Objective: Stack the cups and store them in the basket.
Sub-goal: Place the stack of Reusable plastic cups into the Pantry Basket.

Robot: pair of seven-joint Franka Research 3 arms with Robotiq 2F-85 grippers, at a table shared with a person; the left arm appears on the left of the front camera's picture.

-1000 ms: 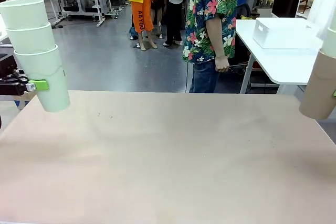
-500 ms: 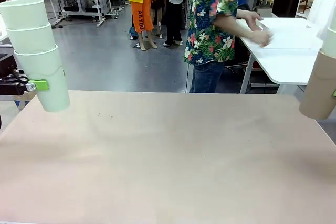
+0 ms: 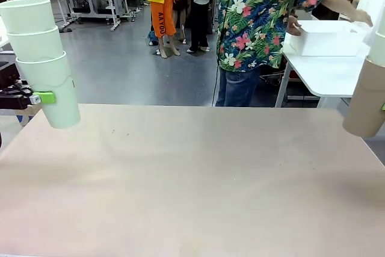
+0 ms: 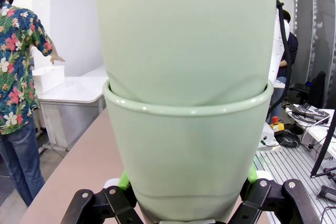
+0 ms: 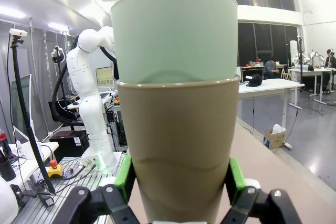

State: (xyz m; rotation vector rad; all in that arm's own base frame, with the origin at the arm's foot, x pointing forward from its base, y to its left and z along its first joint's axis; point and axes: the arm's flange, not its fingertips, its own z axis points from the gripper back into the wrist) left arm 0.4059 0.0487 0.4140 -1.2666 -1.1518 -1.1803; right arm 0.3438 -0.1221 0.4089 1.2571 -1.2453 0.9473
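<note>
Left pincer: clamped on the bottom cup of the mint stack. It is three cups nested mouths up, leaning a little, held in the air over the table's left edge.
Right pincer: gripping the brown cup at the table's right edge, with nested mint cups rising out of it.
Basket: on a white side table, beyond the table's far right corner.
Person: past the table's far edge, turned to the basket, one hand at its left end.
</note>
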